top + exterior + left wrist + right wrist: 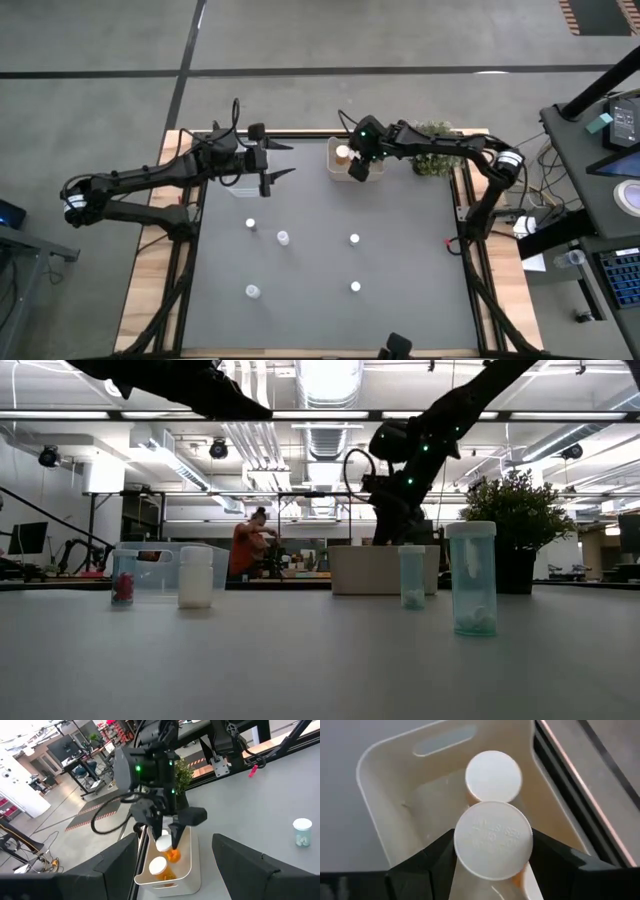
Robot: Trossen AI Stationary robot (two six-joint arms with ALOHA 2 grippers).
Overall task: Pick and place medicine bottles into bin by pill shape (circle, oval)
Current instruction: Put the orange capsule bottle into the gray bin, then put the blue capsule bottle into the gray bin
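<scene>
Orange-bodied, white-capped, the bottle (493, 840) hangs clamped in our right gripper (167, 832) over the cream bin (395, 785), above a bottle already inside. We should lower it before releasing. Our left gripper (283, 160) waits nearby, fingers spread, empty.

Looks like a big open robotics lab or industrial workshop, not anyone's home. Overhead there's exposed silver ductwork (262, 445) and long bright strip lights (330, 380), and the floor is bare grey concrete (90, 35). Black metal-framed workbenches (82, 762) with dark monitors (64, 745) fill the background (one person in an orange-red top (246, 547) is busy at a bench back there).
</scene>
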